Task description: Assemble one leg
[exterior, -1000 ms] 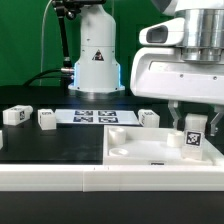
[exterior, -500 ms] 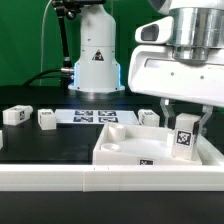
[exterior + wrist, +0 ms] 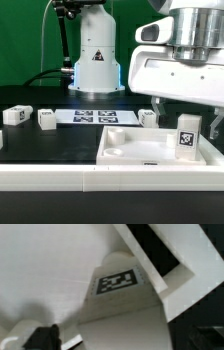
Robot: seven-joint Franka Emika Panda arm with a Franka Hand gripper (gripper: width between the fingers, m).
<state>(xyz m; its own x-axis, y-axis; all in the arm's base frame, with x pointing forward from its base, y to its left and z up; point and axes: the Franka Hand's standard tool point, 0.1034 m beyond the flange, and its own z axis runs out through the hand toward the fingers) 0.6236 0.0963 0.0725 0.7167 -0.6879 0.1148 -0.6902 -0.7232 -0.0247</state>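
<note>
The leg (image 3: 188,136), a small white post with a black-and-white tag on its face, stands upright at the right-hand corner of the wide white panel (image 3: 125,152) in the exterior view. My gripper (image 3: 182,114) hangs over it with a finger on each side. The left finger (image 3: 158,106) stands clear of the leg, so the jaws look open. In the wrist view the leg (image 3: 122,291) runs up the middle between the dark fingers (image 3: 42,336), with a light gap beside one of them. The leg's foot is hidden behind the panel's rim.
Three more small white tagged posts lie on the black table: two on the exterior view's left (image 3: 16,116) (image 3: 47,119) and one behind the panel (image 3: 148,118). The marker board (image 3: 95,116) lies in front of the arm's base (image 3: 97,60).
The leg has shifted slightly left. The panel has slid a little left. The left finger has moved away from the leg, so the jaws have widened.
</note>
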